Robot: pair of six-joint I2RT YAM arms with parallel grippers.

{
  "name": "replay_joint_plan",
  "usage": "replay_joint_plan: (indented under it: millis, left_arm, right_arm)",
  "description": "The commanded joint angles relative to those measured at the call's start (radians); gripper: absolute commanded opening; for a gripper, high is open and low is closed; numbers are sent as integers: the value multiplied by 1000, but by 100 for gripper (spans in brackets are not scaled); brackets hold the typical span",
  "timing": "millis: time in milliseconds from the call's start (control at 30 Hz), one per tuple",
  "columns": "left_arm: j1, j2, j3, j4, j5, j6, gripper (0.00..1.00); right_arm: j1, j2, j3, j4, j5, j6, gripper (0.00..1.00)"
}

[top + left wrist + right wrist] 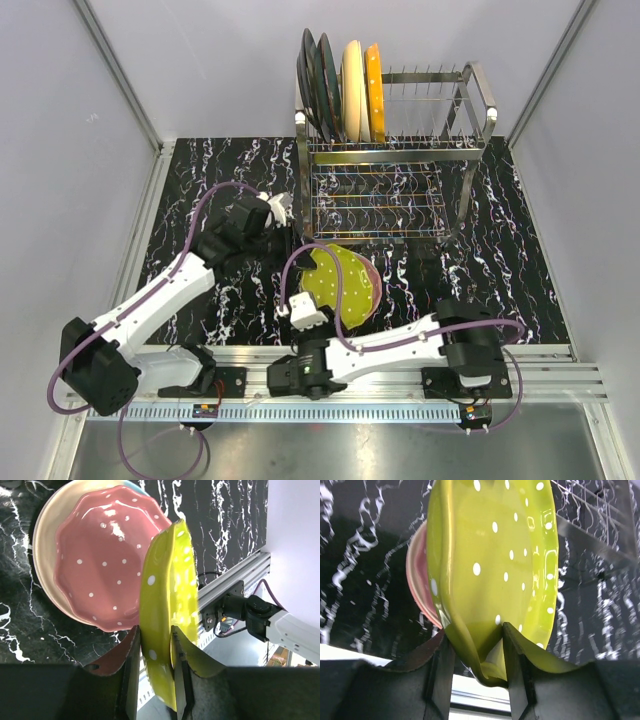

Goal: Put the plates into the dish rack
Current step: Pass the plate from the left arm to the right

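Over the front middle of the black marbled table (500,260), the green plate (340,285) with the white dots is up off the surface and tilted up on edge. Both arms have hold of it: the left gripper (156,645) is clamped on its rim, and the right gripper (479,645) has a finger pressed to each side of the rim at the near-left edge. Beneath it and to its right the pink plate (100,560) lies flat on a cream plate (44,545). At the back, the dish rack (482,100) has three dark plates (312,85), a cream-yellow plate (352,85) and an orange plate (375,90) standing at its left end.
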Motion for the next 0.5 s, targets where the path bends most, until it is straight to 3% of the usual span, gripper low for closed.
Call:
replay_joint_plan:
  millis: [0, 267, 467]
  left_arm:
    - [4, -17, 52, 50, 71, 55, 28]
    - [4, -10, 67, 36, 66, 64, 31]
    - [4, 3, 82, 18, 58, 87, 38]
  right_arm:
    - [8, 71, 115, -522, 169, 530, 23]
    - [13, 33, 92, -495, 161, 539, 20]
    - [16, -21, 78, -434, 170, 482, 12]
